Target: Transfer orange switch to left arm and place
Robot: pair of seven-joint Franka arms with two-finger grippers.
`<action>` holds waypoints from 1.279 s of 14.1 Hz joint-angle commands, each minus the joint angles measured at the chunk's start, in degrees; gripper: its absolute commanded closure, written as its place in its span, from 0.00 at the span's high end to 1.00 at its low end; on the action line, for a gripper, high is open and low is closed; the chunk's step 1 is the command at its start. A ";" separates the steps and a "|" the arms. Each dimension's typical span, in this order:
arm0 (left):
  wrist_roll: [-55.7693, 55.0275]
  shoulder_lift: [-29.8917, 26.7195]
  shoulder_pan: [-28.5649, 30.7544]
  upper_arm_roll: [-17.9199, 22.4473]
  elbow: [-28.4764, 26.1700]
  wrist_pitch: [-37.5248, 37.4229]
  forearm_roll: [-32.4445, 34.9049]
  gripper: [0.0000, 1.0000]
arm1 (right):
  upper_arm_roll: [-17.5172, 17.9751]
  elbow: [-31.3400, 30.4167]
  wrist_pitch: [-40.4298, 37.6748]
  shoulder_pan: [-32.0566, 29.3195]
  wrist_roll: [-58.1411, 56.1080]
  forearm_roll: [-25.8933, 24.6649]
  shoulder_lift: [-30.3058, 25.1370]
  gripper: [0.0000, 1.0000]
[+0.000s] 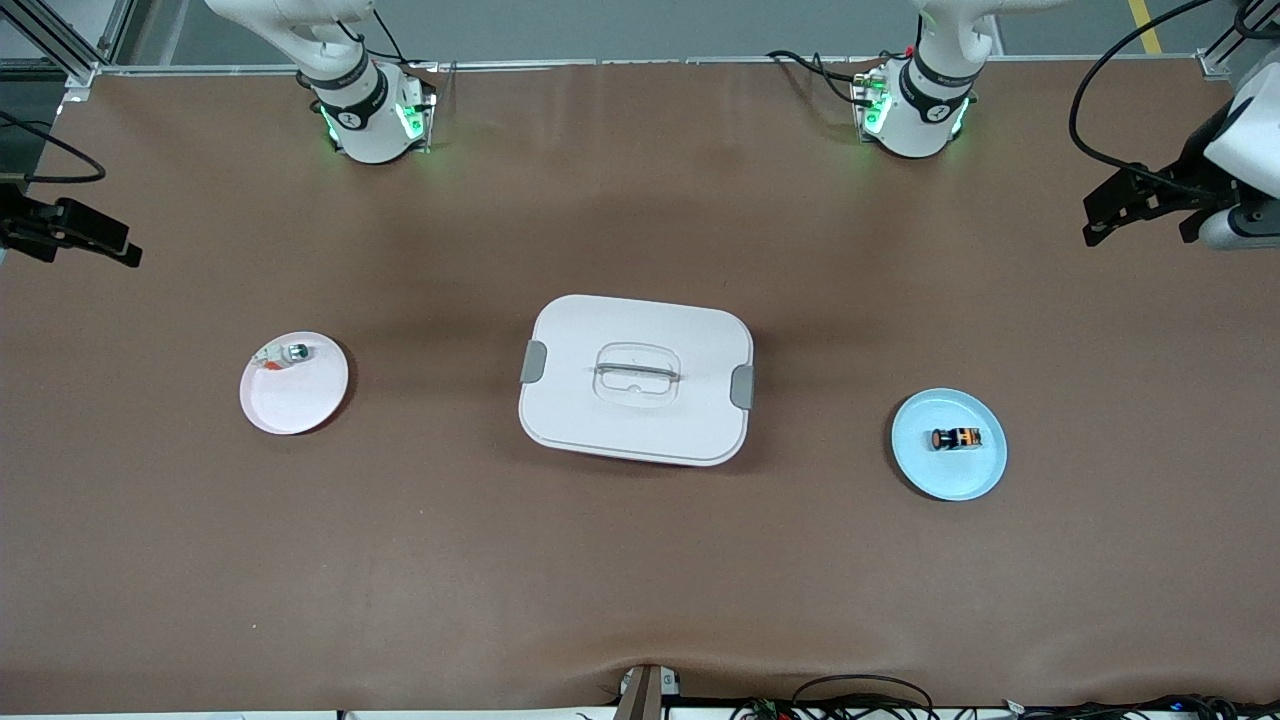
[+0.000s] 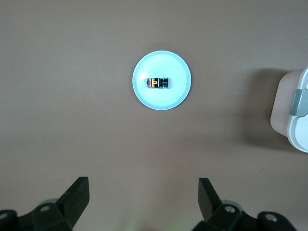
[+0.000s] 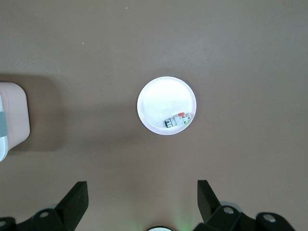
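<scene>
Left gripper (image 2: 143, 202) high over bare table at its arm's end, jaws spread wide, empty. Below it and well apart: light-blue plate (image 2: 179, 94) with a small black-and-orange cylinder (image 2: 158, 83) lying on its side near the plate's middle. Right gripper (image 3: 142, 204) likewise raised, jaws wide, holding nothing; below it the pink plate (image 3: 156, 103) carrying a small silver-and-white part (image 3: 176, 120) at the rim. White lidded box (image 1: 636, 379) sits mid-table between the two plates, grey clips on its ends, directly across the line from one plate to the other.
</scene>
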 commanded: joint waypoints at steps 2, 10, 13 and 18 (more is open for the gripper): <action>1.31 -1.99 0.46 0.78 -1.14 -1.31 -1.98 1.00 | 1.17 -2.69 1.03 -1.40 -0.69 -0.68 -2.58 1.00; 1.14 -1.73 0.99 0.69 -0.62 -2.20 -2.68 1.00 | 1.17 -6.64 1.99 -1.31 -0.69 -0.68 -5.31 1.00; 1.14 -1.38 0.90 0.69 -0.27 -2.20 -2.59 1.00 | 1.26 -7.44 2.61 -1.13 -0.69 -0.68 -5.93 1.00; 1.05 -1.20 0.90 0.69 0.26 -2.20 -2.50 1.00 | 1.17 -7.35 3.92 -0.96 -0.60 -0.68 -5.84 1.00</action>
